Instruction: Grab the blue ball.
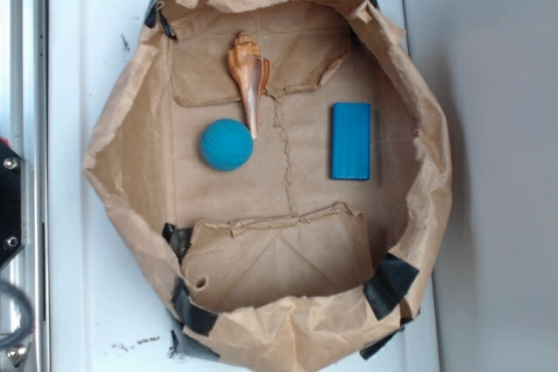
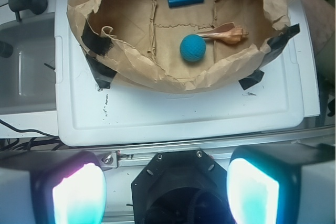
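Observation:
The blue ball point(image 1: 227, 145), teal and dimpled, rests on the floor of a shallow brown paper bag point(image 1: 131, 172), left of centre. In the wrist view the blue ball point(image 2: 193, 48) lies far ahead, inside the paper bag point(image 2: 131, 56). My gripper point(image 2: 165, 192) hangs well back from the bag, over the black robot base, with its two glowing pads wide apart and nothing between them. The exterior view does not show the gripper.
A brown spiral seashell point(image 1: 248, 76) lies just above and right of the ball, its tip almost touching it. A flat blue block point(image 1: 350, 140) sits to the right. The bag stands on a white lid point(image 1: 78, 41), with black tape at its corners.

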`<state>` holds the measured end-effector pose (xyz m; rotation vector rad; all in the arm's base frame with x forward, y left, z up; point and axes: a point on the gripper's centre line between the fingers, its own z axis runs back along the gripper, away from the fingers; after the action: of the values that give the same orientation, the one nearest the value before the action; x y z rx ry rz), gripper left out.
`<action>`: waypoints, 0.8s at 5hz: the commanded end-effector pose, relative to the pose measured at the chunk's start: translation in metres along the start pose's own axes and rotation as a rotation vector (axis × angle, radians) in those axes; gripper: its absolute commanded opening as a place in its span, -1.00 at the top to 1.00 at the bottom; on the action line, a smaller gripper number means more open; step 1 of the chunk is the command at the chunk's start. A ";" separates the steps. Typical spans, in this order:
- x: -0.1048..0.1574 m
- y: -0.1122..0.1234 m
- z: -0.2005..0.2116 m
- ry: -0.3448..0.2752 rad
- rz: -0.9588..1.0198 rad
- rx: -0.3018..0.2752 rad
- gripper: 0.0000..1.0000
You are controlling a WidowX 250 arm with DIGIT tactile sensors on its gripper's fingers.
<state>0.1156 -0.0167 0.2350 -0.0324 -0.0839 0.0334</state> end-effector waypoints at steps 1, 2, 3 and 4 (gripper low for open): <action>0.000 0.000 0.000 0.000 0.000 0.000 -1.00; 0.033 0.009 -0.010 -0.016 0.002 0.035 -1.00; 0.065 0.008 -0.013 -0.011 -0.028 0.044 -1.00; 0.111 0.015 -0.023 -0.005 -0.020 0.071 -1.00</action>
<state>0.2233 -0.0022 0.2064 0.0388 -0.0291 -0.0004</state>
